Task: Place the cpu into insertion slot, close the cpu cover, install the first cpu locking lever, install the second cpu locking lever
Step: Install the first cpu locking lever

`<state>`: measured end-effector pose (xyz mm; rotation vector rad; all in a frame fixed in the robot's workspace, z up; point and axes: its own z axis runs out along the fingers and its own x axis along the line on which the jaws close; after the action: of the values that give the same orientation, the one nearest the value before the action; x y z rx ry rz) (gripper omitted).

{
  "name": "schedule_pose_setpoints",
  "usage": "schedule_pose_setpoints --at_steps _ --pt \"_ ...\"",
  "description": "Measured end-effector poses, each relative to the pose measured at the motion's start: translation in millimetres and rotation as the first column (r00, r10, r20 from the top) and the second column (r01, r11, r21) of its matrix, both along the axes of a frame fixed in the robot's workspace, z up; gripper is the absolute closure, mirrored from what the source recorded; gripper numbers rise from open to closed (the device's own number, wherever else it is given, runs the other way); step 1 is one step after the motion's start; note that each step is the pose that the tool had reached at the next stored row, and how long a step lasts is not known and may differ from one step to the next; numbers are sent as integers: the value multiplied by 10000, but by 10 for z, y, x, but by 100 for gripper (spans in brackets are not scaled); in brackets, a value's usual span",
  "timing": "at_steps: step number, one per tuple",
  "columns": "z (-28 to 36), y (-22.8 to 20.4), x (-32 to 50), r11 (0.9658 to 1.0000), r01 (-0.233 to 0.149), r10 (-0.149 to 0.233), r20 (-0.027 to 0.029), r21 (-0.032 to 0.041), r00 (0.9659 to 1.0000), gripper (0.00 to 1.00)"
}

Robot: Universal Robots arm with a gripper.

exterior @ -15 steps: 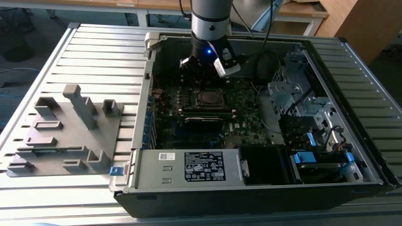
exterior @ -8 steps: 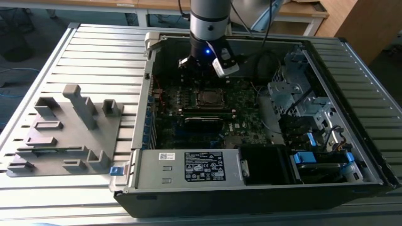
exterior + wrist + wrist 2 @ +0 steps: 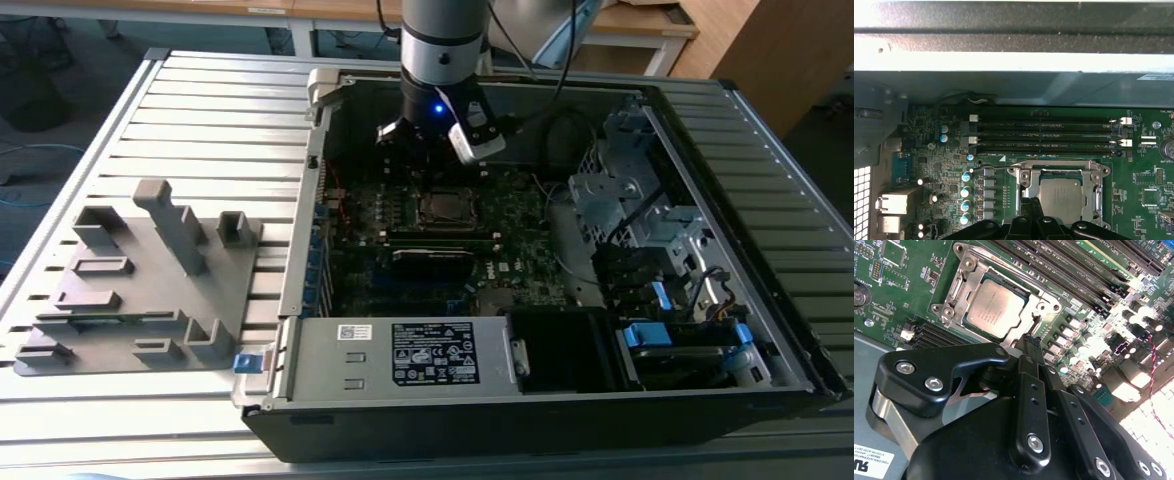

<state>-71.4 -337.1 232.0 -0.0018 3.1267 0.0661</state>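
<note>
Cpu just beyond closed jaws

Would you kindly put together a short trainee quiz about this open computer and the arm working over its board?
1. True or false: the cpu lies inside the window of the cpu cover.
2. In the exterior view, the grey fixture plate lies on which side of the computer case? A) the view's left B) the view's right
3. In the second wrist view, which part is the tip of the hand nearest?

Key: 1 true; 2 A; 3 the cpu cover.
</note>
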Motion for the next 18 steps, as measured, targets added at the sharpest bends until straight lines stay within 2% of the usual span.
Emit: schedule_pose_setpoints --at_steps 12,18 --pt "0 0 -19 10000 2 -2 1 1 10000 89" --pt "0 0 -70 10000 0 0 0 0 10000 89"
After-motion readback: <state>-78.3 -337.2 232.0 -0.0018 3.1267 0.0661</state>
